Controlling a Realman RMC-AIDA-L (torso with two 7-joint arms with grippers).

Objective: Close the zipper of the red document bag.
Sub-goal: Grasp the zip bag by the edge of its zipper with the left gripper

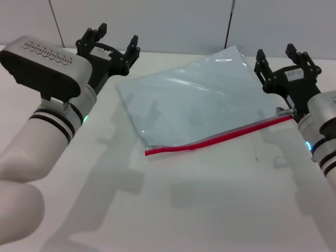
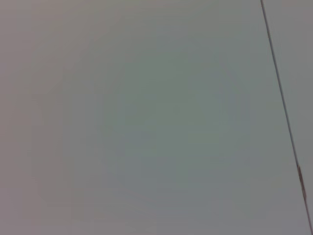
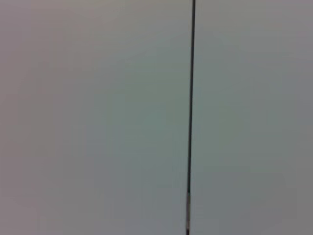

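A: Where does everything sit right now?

B: The red document bag (image 1: 189, 102) lies flat on the white table (image 1: 210, 205), skewed, with the zipper (image 1: 218, 137) running along its near edge from the low left end up toward the right arm. The left gripper (image 1: 111, 43) hangs above the bag's far left corner with its fingers spread wide and nothing between them. The right gripper (image 1: 281, 62) is raised beside the bag's right corner, also spread wide and empty. Both wrist views show only blank wall panel with a dark seam.

A: So nothing is pinned yet. What worries you?

B: The pouch is thin and slick, I'd judge. If one gripper pulls along the zipper before the other holds an end, the whole bag probably slides across the table instead of closing.

A: And the slider?

B: A small metallic bit (image 1: 284, 111) shows at the strip's right end, just beside the right arm's wrist; I can't tell for sure that it is the pull. It is small, so a pinch could miss it or catch the film.
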